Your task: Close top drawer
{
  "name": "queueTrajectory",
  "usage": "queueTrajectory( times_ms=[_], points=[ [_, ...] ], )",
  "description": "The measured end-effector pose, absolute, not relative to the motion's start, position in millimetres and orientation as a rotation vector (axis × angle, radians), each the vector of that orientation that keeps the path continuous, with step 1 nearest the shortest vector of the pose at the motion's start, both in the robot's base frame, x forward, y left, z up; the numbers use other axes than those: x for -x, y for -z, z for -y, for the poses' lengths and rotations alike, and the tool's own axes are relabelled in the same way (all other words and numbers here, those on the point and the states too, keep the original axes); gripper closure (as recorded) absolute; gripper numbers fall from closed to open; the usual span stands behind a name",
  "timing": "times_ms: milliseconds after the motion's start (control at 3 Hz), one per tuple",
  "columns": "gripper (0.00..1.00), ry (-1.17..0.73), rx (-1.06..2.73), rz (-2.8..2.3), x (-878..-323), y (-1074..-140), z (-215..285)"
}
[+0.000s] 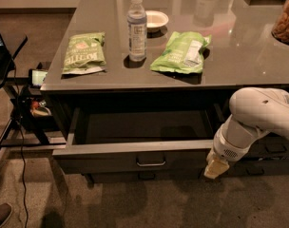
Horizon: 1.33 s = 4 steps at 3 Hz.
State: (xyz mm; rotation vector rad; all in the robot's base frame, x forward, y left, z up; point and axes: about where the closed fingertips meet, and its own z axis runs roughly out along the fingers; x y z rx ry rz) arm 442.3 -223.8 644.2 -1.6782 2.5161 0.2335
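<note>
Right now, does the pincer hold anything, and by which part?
Nothing is visibly held. The pincer sits at the right end of the front panel of the open top drawer, away from its handle; whether it touches the panel cannot be told.

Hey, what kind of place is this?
Likely a break room or kitchen: a grey counter holding chip bags and a water bottle, above the open top drawer. The gripper hangs at that drawer's right front.
</note>
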Motion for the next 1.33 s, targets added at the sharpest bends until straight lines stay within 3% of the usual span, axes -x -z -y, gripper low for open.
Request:
queueTrajectory(
  times_ms=[333, 667, 1333],
  points=[
    [0.00, -0.234, 1.678, -2.516, -442.2, -644.1, 223.8],
    [0.00, -0.234, 1.678, -2.516, -442.2, -644.1, 223.8],
    [0.42, -0.234, 1.678, -2.516, -442.2, -644.1, 223.7]
  ],
)
